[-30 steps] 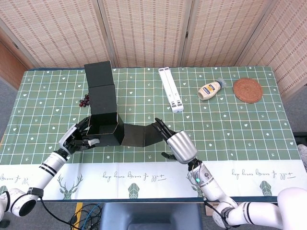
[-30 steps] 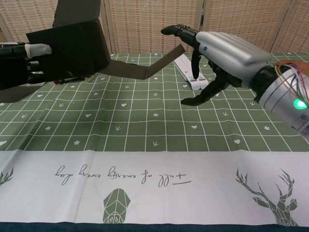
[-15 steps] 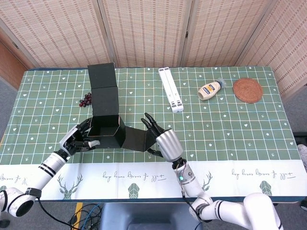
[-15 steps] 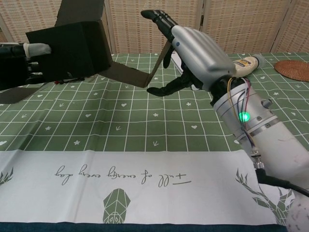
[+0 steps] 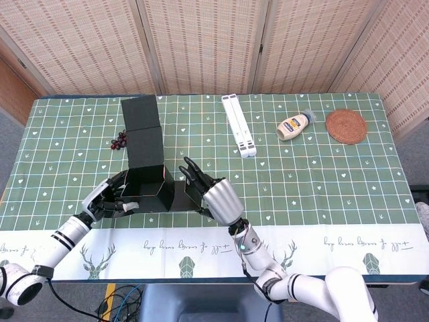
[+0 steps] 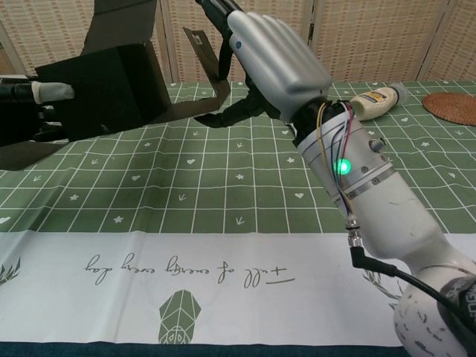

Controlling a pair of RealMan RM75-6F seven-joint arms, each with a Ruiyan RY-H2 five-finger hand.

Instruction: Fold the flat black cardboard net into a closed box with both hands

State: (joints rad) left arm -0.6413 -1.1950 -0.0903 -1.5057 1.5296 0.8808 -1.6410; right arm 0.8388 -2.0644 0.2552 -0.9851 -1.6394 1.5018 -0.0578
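Note:
The black cardboard net [image 5: 142,134] is held up above the green tablecloth, a long strip running from the far side down to a partly formed open box [image 5: 149,191] near the front. My left hand [image 5: 107,200] grips the box's left wall; in the chest view the left hand [image 6: 33,97] shows at the left edge against the box [image 6: 104,85]. With fingers stretched out, my right hand [image 5: 211,196] presses on the right-hand flap [image 6: 210,56], which stands nearly upright beside the box. The chest view shows the right hand [image 6: 275,59] large at centre.
A white folded stand [image 5: 239,125], a mayonnaise bottle [image 5: 293,125] and a round woven coaster [image 5: 346,125] lie at the far right. A small bunch of dark grapes [image 5: 119,139] sits just left of the cardboard strip. The white cloth border runs along the table's front edge.
My right hand has swept left toward the box, raising the right flap from a low slant to nearly upright. The left hand has kept its hold, and the box has shifted only slightly.

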